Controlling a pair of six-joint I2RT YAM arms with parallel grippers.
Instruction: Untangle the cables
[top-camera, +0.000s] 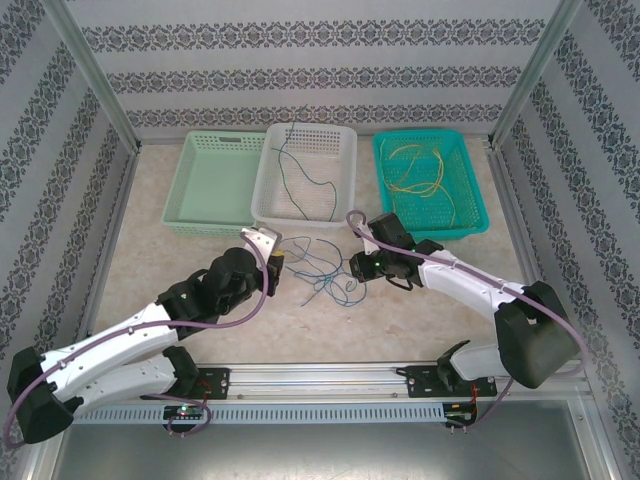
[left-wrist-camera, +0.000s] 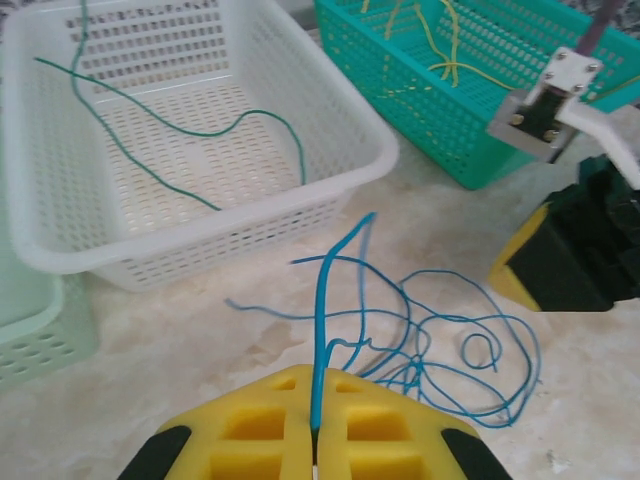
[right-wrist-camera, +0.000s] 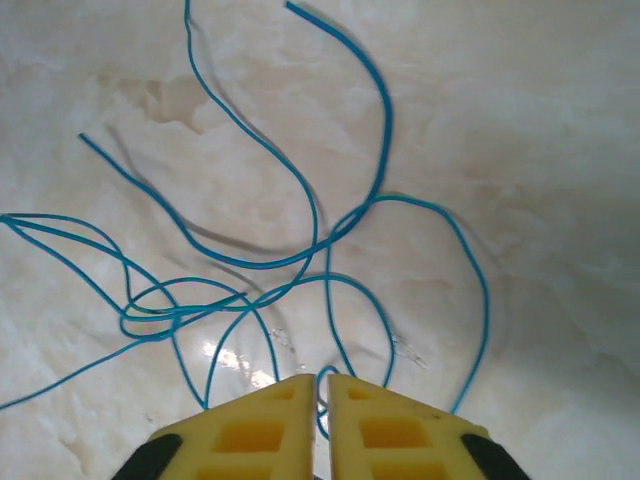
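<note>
A tangle of thin blue cables (top-camera: 318, 262) lies on the marble table between my two grippers. My left gripper (top-camera: 275, 262) is shut on one blue strand, which rises straight out of its yellow fingertips (left-wrist-camera: 317, 372) toward the rest of the blue tangle (left-wrist-camera: 430, 350). My right gripper (top-camera: 357, 265) sits at the right side of the tangle. Its jaws (right-wrist-camera: 323, 377) are closed to a narrow slit with nothing between them. A green cable (top-camera: 300, 180) lies in the white basket (top-camera: 305, 221). Yellow cables (top-camera: 425, 175) lie in the teal basket (top-camera: 480, 215).
A pale green basket (top-camera: 215, 185) stands left of the white one, all three in a row at the back. In the left wrist view the white basket (left-wrist-camera: 250, 230) and teal basket (left-wrist-camera: 420, 120) are just beyond the tangle, and the right arm's black body (left-wrist-camera: 580, 250) is at the right.
</note>
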